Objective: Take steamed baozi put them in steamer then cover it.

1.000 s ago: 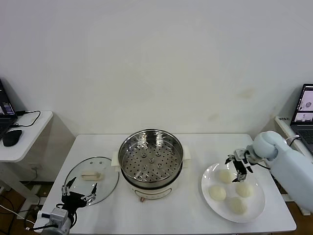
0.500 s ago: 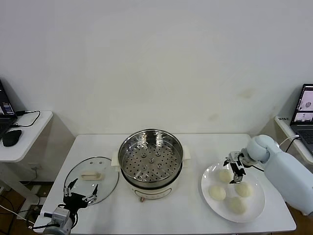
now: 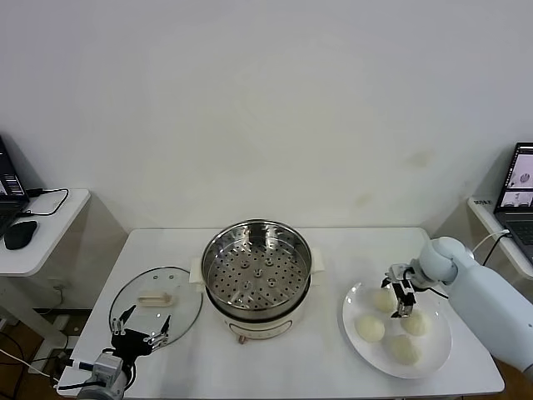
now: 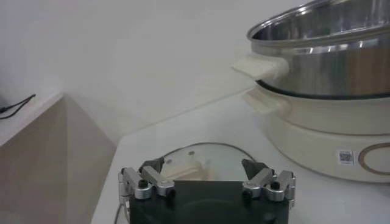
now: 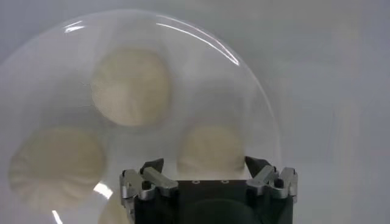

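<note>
The steamer stands mid-table with its perforated tray bare; its steel wall rises beside my left arm. The glass cover lies flat to its left. My left gripper hovers open at the cover's near edge, the cover's handle showing beyond its fingers. Several steamed baozi sit on a white plate at the right. My right gripper is low over the plate's far side, jaws open on either side of one baozi, not touching it.
A side table with a mouse stands off to the left and a laptop off to the right. Bare tabletop lies between steamer and plate. The other baozi lie close around the one between my jaws.
My right gripper has come down and slightly toward the steamer, settling round a baozi on the plate. The left gripper has edged a little toward the cover.
</note>
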Controlling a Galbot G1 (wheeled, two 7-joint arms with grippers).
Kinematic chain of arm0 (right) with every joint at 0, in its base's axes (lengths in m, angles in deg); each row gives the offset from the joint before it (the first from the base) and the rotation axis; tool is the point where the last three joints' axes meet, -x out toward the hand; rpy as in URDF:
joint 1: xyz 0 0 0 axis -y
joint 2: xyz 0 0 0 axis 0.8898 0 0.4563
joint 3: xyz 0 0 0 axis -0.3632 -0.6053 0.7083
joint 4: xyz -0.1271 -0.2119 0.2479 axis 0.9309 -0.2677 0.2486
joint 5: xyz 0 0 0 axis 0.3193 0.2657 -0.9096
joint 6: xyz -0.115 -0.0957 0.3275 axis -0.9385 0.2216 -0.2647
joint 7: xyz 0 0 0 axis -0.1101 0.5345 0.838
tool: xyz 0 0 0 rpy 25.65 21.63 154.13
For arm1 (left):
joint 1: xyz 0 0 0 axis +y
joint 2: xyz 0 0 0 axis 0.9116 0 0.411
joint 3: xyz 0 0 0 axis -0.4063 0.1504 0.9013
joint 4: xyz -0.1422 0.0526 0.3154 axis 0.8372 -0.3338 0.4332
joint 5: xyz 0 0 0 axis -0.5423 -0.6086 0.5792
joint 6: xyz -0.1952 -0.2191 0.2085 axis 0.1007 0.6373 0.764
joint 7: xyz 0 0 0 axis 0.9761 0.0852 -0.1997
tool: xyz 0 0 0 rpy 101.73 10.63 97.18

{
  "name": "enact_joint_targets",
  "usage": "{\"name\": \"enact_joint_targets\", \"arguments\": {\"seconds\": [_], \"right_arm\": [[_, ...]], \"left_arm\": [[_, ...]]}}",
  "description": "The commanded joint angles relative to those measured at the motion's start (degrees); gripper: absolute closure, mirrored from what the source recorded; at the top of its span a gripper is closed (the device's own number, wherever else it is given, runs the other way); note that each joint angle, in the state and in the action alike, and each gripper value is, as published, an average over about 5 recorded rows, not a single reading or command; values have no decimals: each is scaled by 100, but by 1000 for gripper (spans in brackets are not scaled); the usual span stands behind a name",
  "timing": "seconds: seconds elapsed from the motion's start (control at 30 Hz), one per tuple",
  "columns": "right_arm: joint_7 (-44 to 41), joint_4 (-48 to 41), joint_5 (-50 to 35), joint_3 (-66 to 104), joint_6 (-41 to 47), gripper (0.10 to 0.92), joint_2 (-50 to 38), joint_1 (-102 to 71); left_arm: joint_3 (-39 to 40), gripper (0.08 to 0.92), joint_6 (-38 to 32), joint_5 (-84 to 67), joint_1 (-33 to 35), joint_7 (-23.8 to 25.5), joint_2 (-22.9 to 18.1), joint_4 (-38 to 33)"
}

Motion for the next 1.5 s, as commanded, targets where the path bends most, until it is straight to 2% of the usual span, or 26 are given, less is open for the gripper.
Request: {"name": "enact_joint_targets", "arguments": {"seconds": [0.03,0.17,0.4,0.67,0.83,1.07,1.17,1.37,1.43,1.5], "right_arm": [[71,-23,-42,21,21,408,2,-9],[103,-24,-188,15,42,452,-40,13],[12,194,-895,-66,186,448,-422,386],[-341,671,-2274,-1237,499,448,-892,2435],[-517,335,-2953,-2633,577,448,-274,4344],[-713,-383,-3485,-3561,530,448,1072,5480],[-919,-951,-3611,-3678,13,448,1714,5579],[-1345,-2614,-3505,-3602,-2624,447,3022,5579],[-1432,-2938,-3305,-3521,-3325,446,3331,5564],[-1443,-2957,-3069,-3479,-3664,445,3491,5547]], "left_arm": [[9,177,-2,7,3,-3,-6,1],[20,177,-2,11,6,-1,-5,-1],[73,177,-3,21,-19,2,2,-9],[81,177,-7,-18,-123,5,17,-86],[34,177,-13,-65,-119,15,2,-185],[-42,177,-13,-122,-138,-3,0,-238],[-121,177,-27,-174,-141,-36,-15,-200],[-360,177,-32,-317,-125,-80,-56,-168],[-410,177,-32,-324,-111,-81,-40,-156],[-447,177,-32,-326,-101,-88,-38,-136]]}}
